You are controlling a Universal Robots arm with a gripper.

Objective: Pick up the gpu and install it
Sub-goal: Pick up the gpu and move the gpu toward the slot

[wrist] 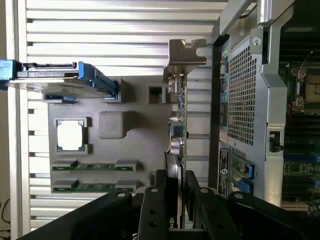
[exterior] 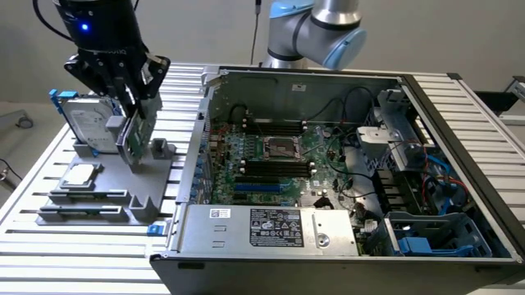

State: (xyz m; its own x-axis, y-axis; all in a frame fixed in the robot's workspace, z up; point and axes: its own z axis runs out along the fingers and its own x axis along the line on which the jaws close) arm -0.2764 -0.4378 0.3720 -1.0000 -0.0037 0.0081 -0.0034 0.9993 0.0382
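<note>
The gpu [exterior: 136, 140] hangs on edge in my gripper above the grey holder [exterior: 156, 187] on the exterior view's left. Its green board, black cover and silver end bracket [wrist: 184, 52] run away from the wrist camera, the gpu [wrist: 178, 131] seen edge-on. My gripper [exterior: 135, 104] comes down from above and straddles the card's top edge. In the wrist view the gripper [wrist: 175, 200] has one black finger pressed on each face of the card, shut on it. The card's lower edge is clear of the holder.
The silver hard drive with its blue frame [exterior: 86, 123] stands in the holder. A square silver chip [exterior: 80, 175] and two memory sticks [exterior: 82, 213] lie nearer. The open computer case with its motherboard [exterior: 279, 157] and blue slots [exterior: 258, 186] lies to the right.
</note>
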